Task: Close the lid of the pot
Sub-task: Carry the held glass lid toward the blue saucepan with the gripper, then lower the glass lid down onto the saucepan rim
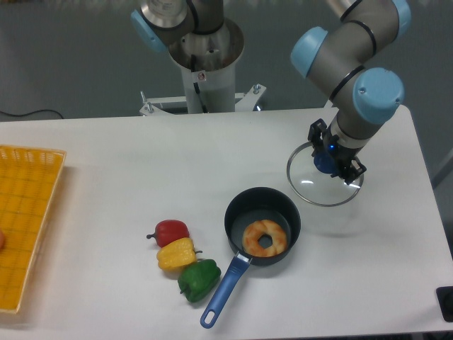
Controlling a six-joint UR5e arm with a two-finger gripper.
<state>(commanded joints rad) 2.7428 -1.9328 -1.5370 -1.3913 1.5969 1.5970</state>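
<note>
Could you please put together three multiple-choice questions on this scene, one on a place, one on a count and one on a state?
1. Where is the ring-shaped glazed doughnut?
A. In the yellow mesh basket
B. Inside the small dark saucepan with the blue handle
C. Under the glass lid

2. How many toy peppers lie left of the saucepan?
A. Two
B. Three
C. Four

3. What state is the round clear glass lid with the blue knob in?
A. Held at its knob by the end effector, right of and behind the saucepan
B. Seated on the saucepan
C. Lying alone beside the peppers

Answers:
1 B, the doughnut rests on the pan's floor.
2 B, a red pepper, a yellow pepper and a green pepper.
3 A, the end effector is at the knob and the pan stands uncovered.
</note>
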